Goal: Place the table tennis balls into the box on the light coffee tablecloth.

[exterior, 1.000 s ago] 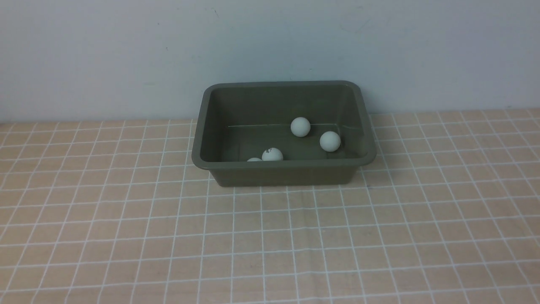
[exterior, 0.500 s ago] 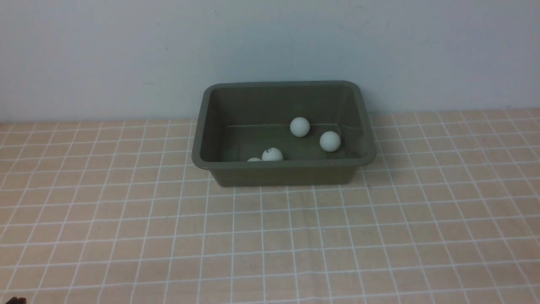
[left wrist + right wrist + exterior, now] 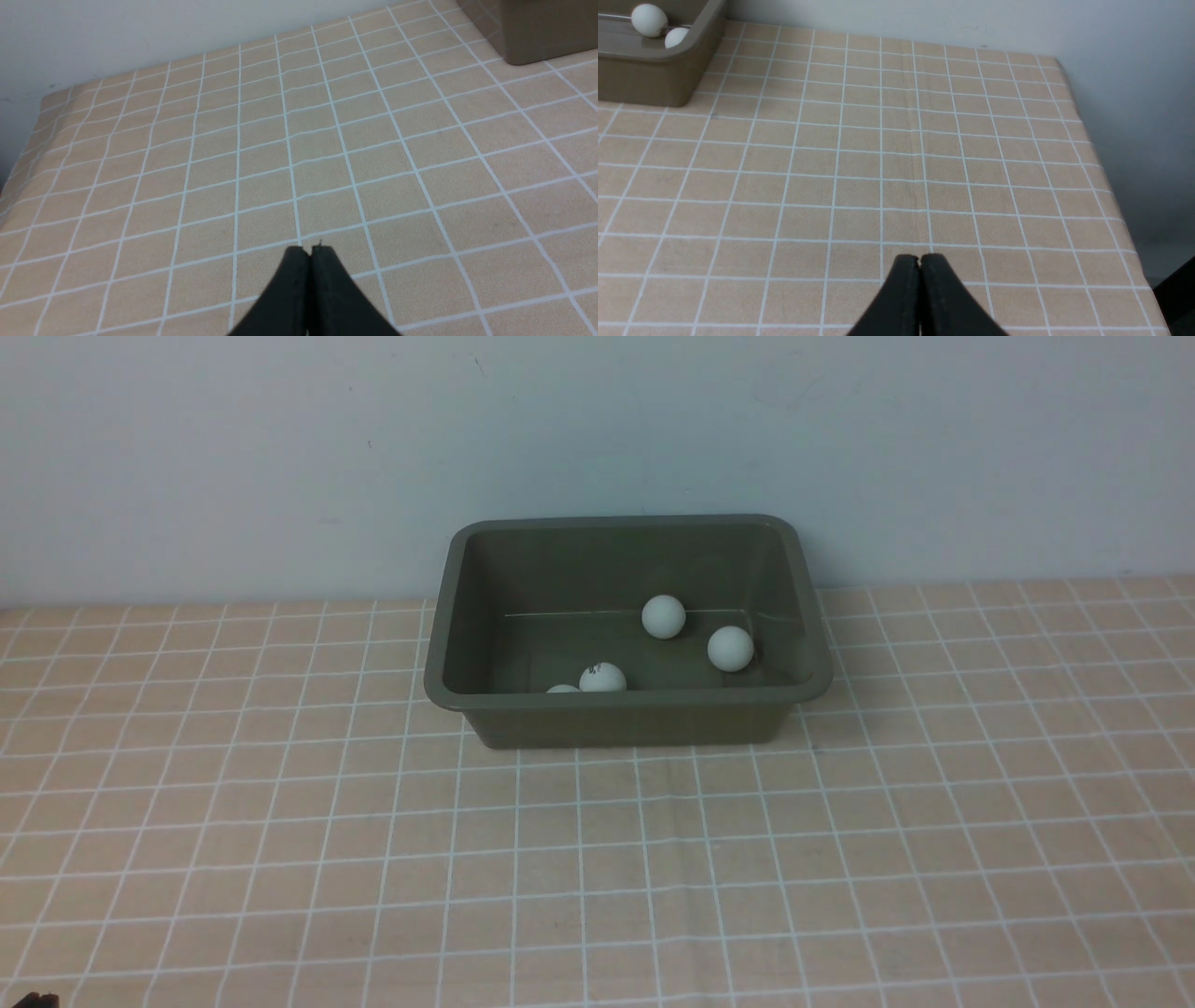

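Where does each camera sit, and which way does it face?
Front: between the arms, looking forward at the green tub; a dark tip of the left arm.
Left wrist: facing down across the gridded tablecloth; left tool, shut.
Right wrist: likewise; right tool, shut.
Both wrist views share the tub's edge.

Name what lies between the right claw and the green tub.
Only bare gridded tablecloth, in the right wrist view, between the right claw and the tub.
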Controlling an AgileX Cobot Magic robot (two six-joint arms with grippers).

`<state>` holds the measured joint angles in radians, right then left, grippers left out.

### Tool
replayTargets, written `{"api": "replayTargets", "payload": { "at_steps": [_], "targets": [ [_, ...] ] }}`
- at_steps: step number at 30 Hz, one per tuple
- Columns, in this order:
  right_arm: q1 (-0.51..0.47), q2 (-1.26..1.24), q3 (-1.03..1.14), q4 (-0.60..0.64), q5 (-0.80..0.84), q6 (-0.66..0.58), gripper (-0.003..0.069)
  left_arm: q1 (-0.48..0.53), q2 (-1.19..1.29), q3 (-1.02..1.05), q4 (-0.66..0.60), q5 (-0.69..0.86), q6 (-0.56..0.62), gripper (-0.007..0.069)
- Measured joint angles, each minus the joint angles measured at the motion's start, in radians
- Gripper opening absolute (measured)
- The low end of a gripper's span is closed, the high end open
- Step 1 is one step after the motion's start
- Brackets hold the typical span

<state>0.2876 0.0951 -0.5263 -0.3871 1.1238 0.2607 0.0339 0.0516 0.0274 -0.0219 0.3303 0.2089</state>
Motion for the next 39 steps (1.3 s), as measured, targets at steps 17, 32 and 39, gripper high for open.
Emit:
{"api": "replayTargets", "payload": {
  "at_steps": [17,32,39],
  "targets": [
    [-0.293,-0.038,0.383,0.007,-0.937,0.105,-0.0013,0.000,0.000,0.000,0.000,0.000,0.001,-0.0069],
    [-0.344,-0.105,0.556,0.023,-1.012,0.181,-0.0013,0.000,-0.001,0.001,0.000,0.000,0.001,-0.0069],
    [-0.344,-0.105,0.558,0.027,-0.920,0.239,-0.0013,0.000,-0.001,0.002,0.000,0.000,0.001,-0.0069]
  ]
}}
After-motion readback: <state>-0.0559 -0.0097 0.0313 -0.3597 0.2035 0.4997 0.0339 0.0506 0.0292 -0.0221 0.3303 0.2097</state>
